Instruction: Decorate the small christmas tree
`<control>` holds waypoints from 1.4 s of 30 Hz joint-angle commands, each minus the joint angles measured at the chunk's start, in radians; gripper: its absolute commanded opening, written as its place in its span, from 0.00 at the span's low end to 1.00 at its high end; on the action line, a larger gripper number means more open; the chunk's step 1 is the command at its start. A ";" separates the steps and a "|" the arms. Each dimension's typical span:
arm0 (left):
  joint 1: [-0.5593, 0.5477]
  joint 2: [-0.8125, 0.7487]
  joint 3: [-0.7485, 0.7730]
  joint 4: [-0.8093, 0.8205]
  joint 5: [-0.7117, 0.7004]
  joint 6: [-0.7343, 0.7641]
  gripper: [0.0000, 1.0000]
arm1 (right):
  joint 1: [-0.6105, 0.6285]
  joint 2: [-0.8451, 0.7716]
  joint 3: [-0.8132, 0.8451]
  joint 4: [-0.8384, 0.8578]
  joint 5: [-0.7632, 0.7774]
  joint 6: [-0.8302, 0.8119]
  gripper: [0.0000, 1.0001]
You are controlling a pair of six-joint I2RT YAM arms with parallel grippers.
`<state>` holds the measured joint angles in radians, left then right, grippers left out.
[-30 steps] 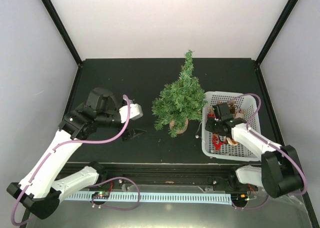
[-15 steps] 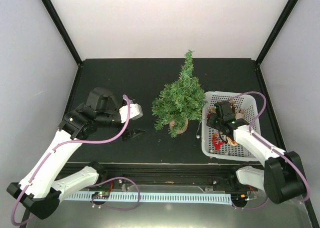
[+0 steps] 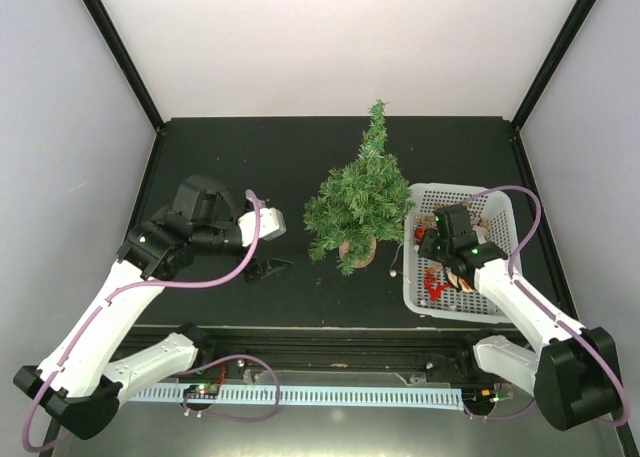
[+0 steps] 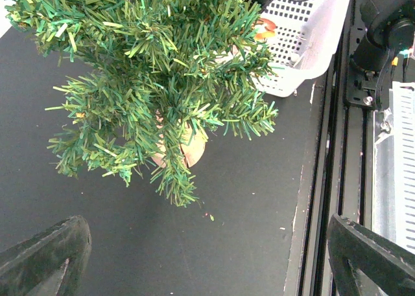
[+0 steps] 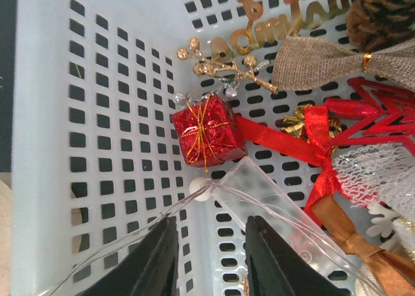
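The small christmas tree (image 3: 358, 199) stands mid-table on its tan wooden base (image 3: 357, 249), bare of ornaments; it fills the top of the left wrist view (image 4: 162, 69). My left gripper (image 3: 268, 269) is open and empty, high over the table to the tree's left, fingers wide apart (image 4: 45, 257). My right gripper (image 3: 432, 257) is open inside the white basket (image 3: 495, 202), its fingertips (image 5: 159, 257) over the basket floor. A clear plastic case (image 5: 272, 208) with thin wire lies just ahead of them, beside a red gift box (image 5: 207, 131).
The basket also holds a gold twig (image 5: 224, 66), gold lettering (image 5: 292, 17), a burlap bow (image 5: 324, 63), a pine cone (image 5: 382, 17), a red star (image 5: 382, 114) and red ribbon (image 5: 285, 140). A wire with a white bead (image 3: 393, 271) hangs over the basket's left wall.
My right gripper has shifted slightly right and up, with the elbow swinging outward. The left arm and the tree have not moved.
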<state>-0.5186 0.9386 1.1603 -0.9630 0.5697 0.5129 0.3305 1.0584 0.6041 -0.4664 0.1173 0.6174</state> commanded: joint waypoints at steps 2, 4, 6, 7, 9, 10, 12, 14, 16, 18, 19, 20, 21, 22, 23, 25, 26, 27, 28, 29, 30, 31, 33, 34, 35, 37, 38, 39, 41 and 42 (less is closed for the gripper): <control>-0.007 -0.001 0.014 0.007 0.001 0.006 0.99 | 0.005 0.036 0.016 0.005 -0.043 -0.053 0.36; -0.006 -0.003 0.011 0.006 -0.002 0.012 0.99 | 0.005 0.025 -0.004 0.033 -0.067 -0.065 0.41; -0.006 -0.008 0.006 0.006 -0.003 0.017 0.99 | 0.004 0.004 -0.030 0.065 -0.090 -0.082 0.44; -0.006 -0.009 0.002 0.008 -0.004 0.019 0.99 | 0.004 -0.005 -0.038 0.080 -0.099 -0.092 0.45; -0.007 -0.008 -0.001 0.012 -0.006 0.021 0.99 | 0.004 -0.012 -0.049 0.115 -0.103 -0.107 0.44; -0.007 -0.006 -0.003 0.015 -0.004 0.022 0.99 | 0.004 -0.011 -0.052 0.130 -0.106 -0.116 0.44; -0.006 -0.002 -0.004 0.020 -0.004 0.021 0.99 | 0.004 0.002 -0.063 0.160 -0.101 -0.127 0.44; -0.007 0.001 -0.003 0.024 -0.003 0.022 0.99 | 0.005 0.028 -0.064 0.172 -0.097 -0.129 0.41; -0.005 0.002 0.001 0.023 -0.002 0.022 0.99 | 0.005 0.048 -0.070 0.175 -0.102 -0.126 0.38; -0.007 0.000 0.004 0.021 -0.001 0.025 0.99 | 0.005 0.042 -0.081 0.182 -0.106 -0.124 0.37; -0.007 -0.001 0.004 0.021 -0.001 0.027 0.99 | 0.005 0.032 -0.082 0.180 -0.106 -0.123 0.37; -0.007 -0.002 0.003 0.021 -0.001 0.027 0.99 | 0.006 0.021 -0.082 0.176 -0.107 -0.121 0.36; -0.007 -0.003 0.001 0.020 0.000 0.028 0.99 | 0.005 0.012 -0.081 0.171 -0.106 -0.119 0.36; -0.008 -0.003 0.000 0.020 0.001 0.029 0.99 | 0.005 0.004 -0.080 0.161 -0.102 -0.118 0.36; -0.007 -0.003 -0.003 0.021 0.001 0.029 0.99 | 0.005 -0.001 -0.078 0.149 -0.099 -0.116 0.36; -0.007 -0.004 -0.007 0.023 0.004 0.028 0.99 | 0.005 -0.014 -0.084 0.141 -0.096 -0.118 0.36; -0.007 -0.006 -0.009 0.026 0.005 0.029 0.99 | 0.005 -0.016 -0.086 0.142 -0.092 -0.119 0.36; -0.006 -0.006 -0.011 0.028 0.005 0.026 0.99 | 0.005 -0.015 -0.086 0.146 -0.090 -0.119 0.36; -0.007 -0.006 -0.011 0.031 0.007 0.025 0.99 | 0.006 -0.009 -0.084 0.150 -0.087 -0.118 0.37; -0.007 -0.004 -0.011 0.033 0.010 0.024 0.99 | 0.005 0.001 -0.078 0.155 -0.089 -0.115 0.38; -0.007 -0.002 -0.009 0.033 0.012 0.024 0.99 | 0.005 0.016 -0.070 0.162 -0.089 -0.113 0.38; -0.007 0.000 -0.008 0.033 0.013 0.022 0.99 | 0.005 0.031 -0.062 0.169 -0.092 -0.111 0.39; -0.007 0.000 -0.002 0.031 0.013 0.021 0.99 | 0.005 0.067 -0.045 0.182 -0.090 -0.108 0.41; -0.007 0.000 0.000 0.028 0.014 0.022 0.99 | 0.006 0.092 -0.033 0.191 -0.091 -0.108 0.42; -0.007 0.000 0.002 0.027 0.014 0.022 0.99 | 0.006 0.111 -0.024 0.202 -0.092 -0.109 0.42; -0.007 -0.003 0.001 0.024 0.016 0.022 0.99 | 0.005 0.154 -0.007 0.226 -0.103 -0.108 0.42; -0.007 -0.004 0.000 0.024 0.017 0.023 0.99 | 0.005 0.177 0.004 0.236 -0.109 -0.107 0.42; -0.007 -0.004 -0.002 0.025 0.019 0.022 0.99 | 0.005 0.197 0.014 0.243 -0.110 -0.104 0.42; -0.008 -0.004 -0.003 0.027 0.023 0.020 0.99 | 0.005 0.233 0.032 0.254 -0.105 -0.099 0.40; -0.007 -0.004 -0.005 0.027 0.026 0.019 0.99 | 0.005 0.244 0.038 0.261 -0.097 -0.096 0.37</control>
<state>-0.5194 0.9375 1.1473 -0.9520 0.5709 0.5236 0.3309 1.2594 0.5941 -0.2741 0.0170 0.5064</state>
